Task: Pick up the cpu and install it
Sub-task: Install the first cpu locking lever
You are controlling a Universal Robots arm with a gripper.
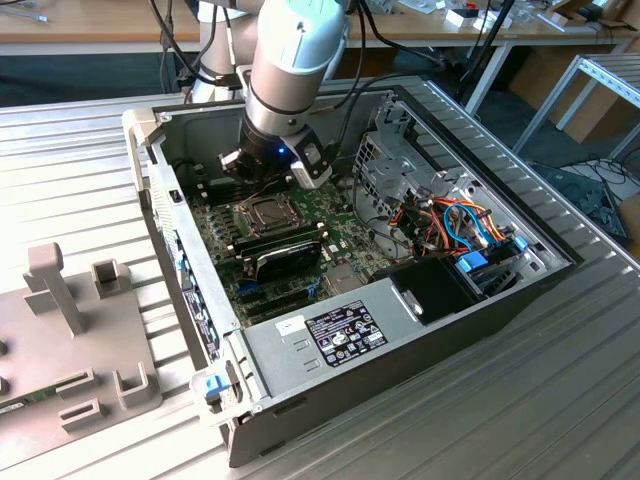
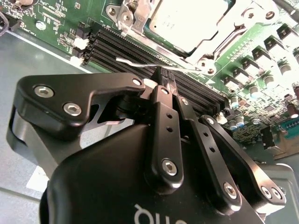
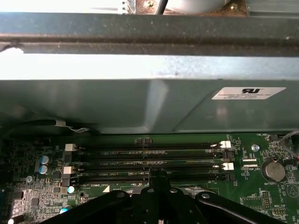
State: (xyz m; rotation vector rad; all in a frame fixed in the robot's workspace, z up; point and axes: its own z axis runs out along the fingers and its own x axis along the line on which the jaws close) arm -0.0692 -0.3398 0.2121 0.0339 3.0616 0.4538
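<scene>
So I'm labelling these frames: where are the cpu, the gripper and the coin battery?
cpu (image 2: 184,21), second wrist view, middle of its metal top.
gripper (image 2: 163,77), second wrist view, at its closed fingertips.
coin battery (image 3: 274,171), first wrist view, its face.

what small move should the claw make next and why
Probably lift straight up and clear. The cpu already lies inside the socket frame, and the claw is shut on nothing, poised over the memory slots beside it.

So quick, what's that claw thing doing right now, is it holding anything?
Gripper: shut, fingertips pressed together with nothing between them, hovering over the memory slots. The cpu sits in its socket.
</scene>
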